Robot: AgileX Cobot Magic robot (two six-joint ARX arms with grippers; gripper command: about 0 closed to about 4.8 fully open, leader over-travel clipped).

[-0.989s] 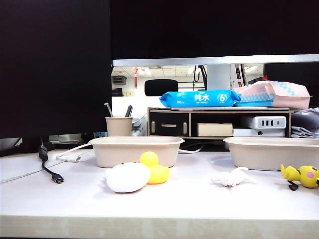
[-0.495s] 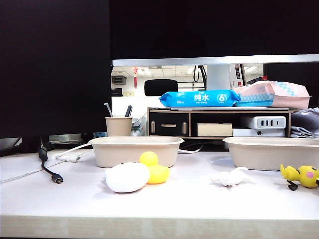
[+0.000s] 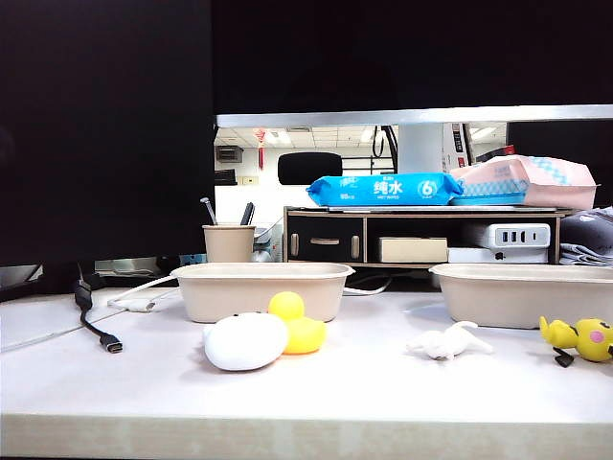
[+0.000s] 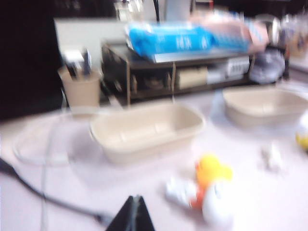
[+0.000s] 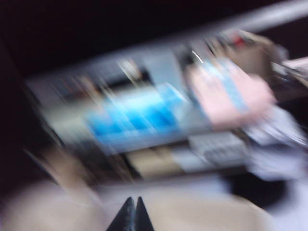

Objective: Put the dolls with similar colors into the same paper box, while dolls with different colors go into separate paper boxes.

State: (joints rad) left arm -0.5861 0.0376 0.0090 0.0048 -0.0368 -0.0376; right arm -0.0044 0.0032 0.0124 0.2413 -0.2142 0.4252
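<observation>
White tabletop (image 3: 364,393) fills the foreground of the exterior view, with a dark screen behind it and a low black shelf (image 3: 421,235) carrying a blue wipes pack (image 3: 383,190) and a pink pack (image 3: 527,182). Left paper box (image 3: 261,289) sits near the middle; right paper box (image 3: 522,292) sits at 3 o'clock from it, well apart. Yellow rubber duck (image 3: 295,323) lies at 6 o'clock of the left paper box, touching the white egg-shaped blob (image 3: 246,342) on its 8 o'clock side. Small white limbed figure (image 3: 445,341) rests at 7 o'clock of the right paper box, and the yellow figure with pink cheek (image 3: 579,338) at its 5 o'clock. A tan cup with pens (image 3: 229,240) stands behind the left box. Neither arm shows in the exterior view. The left claw (image 4: 135,201) appears clenched, tips together above the tabletop near the duck; the right claw (image 5: 133,203) is clenched too, its view blurred, facing the shelf.
</observation>
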